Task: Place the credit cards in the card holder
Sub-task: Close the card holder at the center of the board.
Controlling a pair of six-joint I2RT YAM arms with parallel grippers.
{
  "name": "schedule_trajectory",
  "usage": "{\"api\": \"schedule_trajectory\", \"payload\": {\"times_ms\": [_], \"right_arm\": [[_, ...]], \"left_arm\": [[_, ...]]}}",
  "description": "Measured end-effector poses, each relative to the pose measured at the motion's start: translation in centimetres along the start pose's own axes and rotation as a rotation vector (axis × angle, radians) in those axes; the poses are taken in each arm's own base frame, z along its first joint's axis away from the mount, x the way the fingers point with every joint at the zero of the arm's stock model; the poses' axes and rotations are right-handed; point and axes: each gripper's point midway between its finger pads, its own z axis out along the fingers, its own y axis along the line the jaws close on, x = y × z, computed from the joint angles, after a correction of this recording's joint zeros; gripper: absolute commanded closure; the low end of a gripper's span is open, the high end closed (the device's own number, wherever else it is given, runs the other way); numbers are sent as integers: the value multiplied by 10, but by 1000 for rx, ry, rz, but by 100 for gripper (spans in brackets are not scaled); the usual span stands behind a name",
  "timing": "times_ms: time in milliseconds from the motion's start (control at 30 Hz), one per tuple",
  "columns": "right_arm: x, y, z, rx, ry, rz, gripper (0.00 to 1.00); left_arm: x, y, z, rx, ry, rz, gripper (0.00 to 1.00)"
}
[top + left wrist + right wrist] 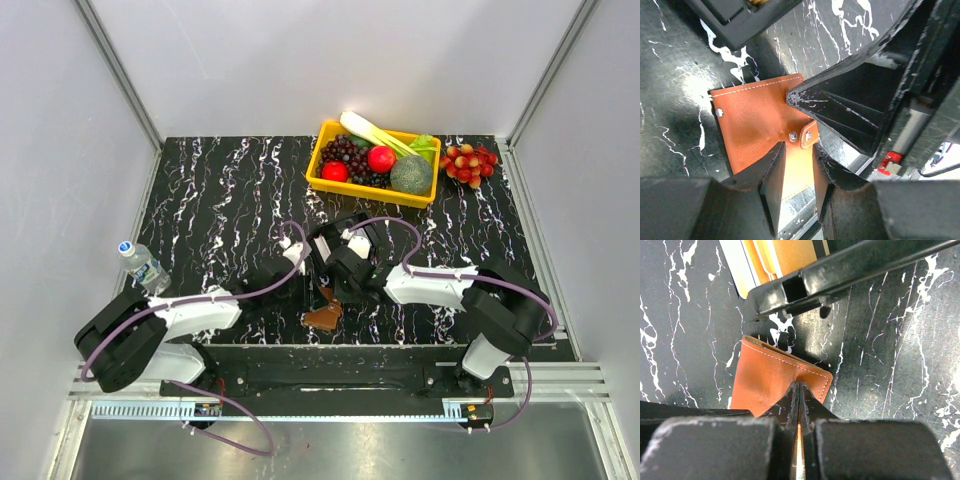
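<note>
The brown card holder (752, 125) lies folded on the black marble table, also seen from above (323, 316) near the front edge. Its snap tab (809, 136) hangs off one side. My left gripper (797, 160) is open, its fingers just over the holder's near part with the leather showing in the gap. My right gripper (798, 386) is shut, its tips pressing into the holder (765, 380); its fingers (840, 105) reach in from the right. The credit cards (785, 255), orange and white, stand in a small black box (805, 287) just beyond.
The black box (340, 240) sits right behind both grippers. A yellow tray (368, 192) of fruit and vegetables stands at the back, red grapes (470, 163) to its right. A water bottle (143, 265) lies at the left. The table's front edge (330, 345) is close to the holder.
</note>
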Motion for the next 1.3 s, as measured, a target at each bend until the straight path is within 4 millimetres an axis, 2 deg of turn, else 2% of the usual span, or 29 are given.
{"api": "schedule_trajectory", "payload": {"times_ms": [167,433,700,900,1300], "right_arm": [[0,0,0,3,2,-1,97],[0,0,0,4,2,-2,96],[0,1,1,6,4,-6,96],[-1,1,1,6,4,-6,96],[-1,2,1,6,6,-9,96]], "left_arm": [[15,4,10,13,65,5,67],[13,-4,18,62,72,5,67],[14,-3,19,59,76,1,77],[13,1,19,30,73,3,74],[8,5,16,-7,59,23,74]]}}
